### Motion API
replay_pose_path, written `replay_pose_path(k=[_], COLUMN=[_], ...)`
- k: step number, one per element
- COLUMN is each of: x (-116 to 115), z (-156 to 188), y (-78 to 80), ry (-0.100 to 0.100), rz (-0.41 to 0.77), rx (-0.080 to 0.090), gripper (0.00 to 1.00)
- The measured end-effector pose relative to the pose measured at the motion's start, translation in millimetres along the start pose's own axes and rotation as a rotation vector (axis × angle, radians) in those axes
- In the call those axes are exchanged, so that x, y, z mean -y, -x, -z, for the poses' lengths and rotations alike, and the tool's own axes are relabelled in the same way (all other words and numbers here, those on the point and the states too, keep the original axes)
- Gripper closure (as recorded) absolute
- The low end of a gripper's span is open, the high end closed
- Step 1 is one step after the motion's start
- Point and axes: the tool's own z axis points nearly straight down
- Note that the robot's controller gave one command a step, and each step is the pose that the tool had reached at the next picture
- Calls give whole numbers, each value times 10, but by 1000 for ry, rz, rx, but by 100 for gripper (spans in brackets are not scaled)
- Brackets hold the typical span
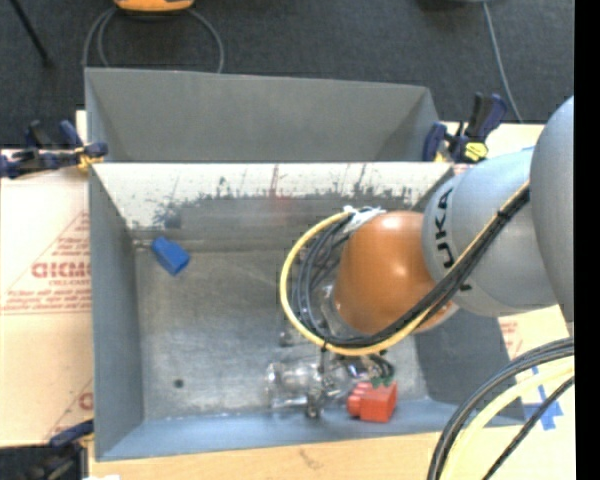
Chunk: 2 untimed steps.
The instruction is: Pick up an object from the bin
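1. We see the gripper [302, 380] set low near the front wall of the bin [115, 298], under the orange cover [380, 268]. We cannot tell whether it is wide or narrow.
2. A small red block [372, 402] lies just beside it on the right, close to the front wall. A blue block [170, 255] lies well apart, at the far left.
3. We judge the red block light, stiff and smooth, and not fragile.
4. We would take it across two flat opposite sides at mid-body. The nearby wall may crowd the grip.
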Motion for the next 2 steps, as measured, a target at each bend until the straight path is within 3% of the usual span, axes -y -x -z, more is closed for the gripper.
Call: replay_pose_path(k=[1,2], x=[1,-86], z=[-23,1462], y=[-25,26], ry=[1,1], rz=[-3,425], rx=[-9,-8], gripper=[100,100])
